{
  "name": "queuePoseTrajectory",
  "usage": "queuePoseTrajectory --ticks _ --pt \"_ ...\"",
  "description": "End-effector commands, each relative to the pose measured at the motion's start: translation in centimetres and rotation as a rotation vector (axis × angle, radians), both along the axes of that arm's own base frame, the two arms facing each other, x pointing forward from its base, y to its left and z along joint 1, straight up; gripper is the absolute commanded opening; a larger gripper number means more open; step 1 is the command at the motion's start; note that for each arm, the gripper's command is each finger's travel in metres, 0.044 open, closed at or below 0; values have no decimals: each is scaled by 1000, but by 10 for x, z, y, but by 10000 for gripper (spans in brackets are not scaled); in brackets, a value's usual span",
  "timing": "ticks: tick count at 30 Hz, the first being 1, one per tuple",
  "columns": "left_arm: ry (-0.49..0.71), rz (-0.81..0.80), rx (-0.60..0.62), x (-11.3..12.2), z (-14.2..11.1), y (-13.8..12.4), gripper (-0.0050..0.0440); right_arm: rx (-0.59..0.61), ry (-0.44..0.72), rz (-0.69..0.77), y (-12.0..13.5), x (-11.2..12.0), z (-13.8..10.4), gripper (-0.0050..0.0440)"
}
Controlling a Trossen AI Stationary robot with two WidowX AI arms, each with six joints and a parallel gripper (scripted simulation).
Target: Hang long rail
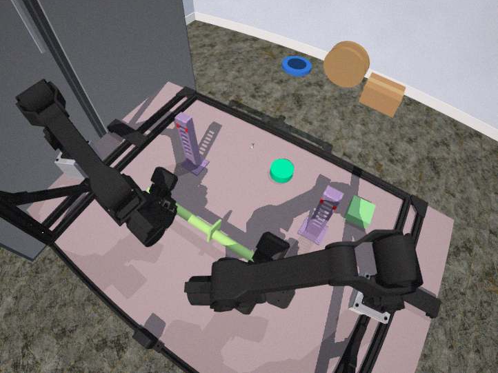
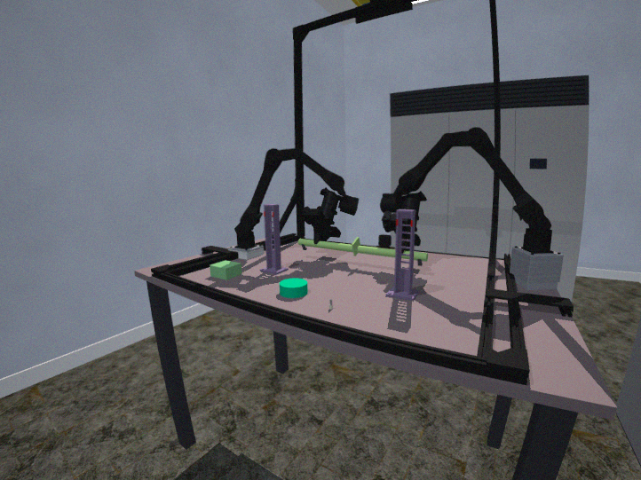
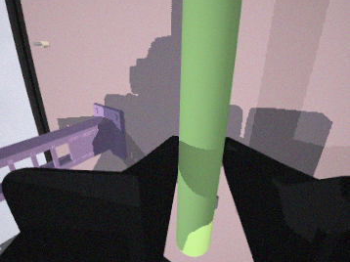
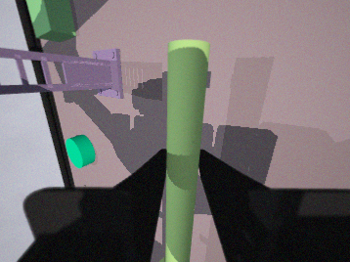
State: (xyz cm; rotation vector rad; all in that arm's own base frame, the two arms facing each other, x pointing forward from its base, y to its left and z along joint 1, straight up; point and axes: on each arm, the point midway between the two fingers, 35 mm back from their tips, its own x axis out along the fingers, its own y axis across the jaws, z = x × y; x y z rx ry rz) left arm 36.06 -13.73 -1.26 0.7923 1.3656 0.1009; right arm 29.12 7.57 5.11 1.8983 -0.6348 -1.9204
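Note:
The light-green long rail (image 1: 228, 240) (image 2: 328, 246) (image 3: 210, 78) (image 4: 186, 103) is held above the table, with a short dark hook under each end in the exterior view. My left gripper (image 1: 167, 205) (image 3: 199, 144) is shut on it near one end. My right gripper (image 4: 182, 153) is shut on it near the other end; the arm partly hides it in the top view. One purple post (image 1: 188, 145) (image 2: 405, 213) (image 3: 80, 149) stands on the left arm's side, the other post (image 1: 333, 192) (image 2: 272, 209) (image 4: 88, 73) on the right arm's side. Both carry red marks at a high slot. The rail is clear of both posts.
A teal cylinder (image 1: 281, 170) (image 2: 293, 288) (image 4: 81, 151) lies on the table beyond the posts' line. A green block (image 1: 360, 212) (image 2: 225, 270) (image 4: 51, 12) is beside the right arm's post. A black frame (image 1: 290, 134) (image 2: 320, 322) borders the table.

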Motion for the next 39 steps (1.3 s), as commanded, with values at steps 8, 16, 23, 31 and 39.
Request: queuePoseTrajectory --ticks 8,16,23,31,39 --pt "-37 -2 -1 1 -9 -1 0 -16 37 0 -1 1 0 0" --pt "-74 0 -31 0 -24 0 0 0 79 0 0 2 0 0" --pt "-81 0 -37 0 -29 0 0 4 88 0 0 2 0 0" --pt "-81 0 -37 0 -30 -1 72 4 88 0 0 2 0 0" --pt "-81 0 -37 -1 -25 0 264 4 88 0 0 2 0 0"
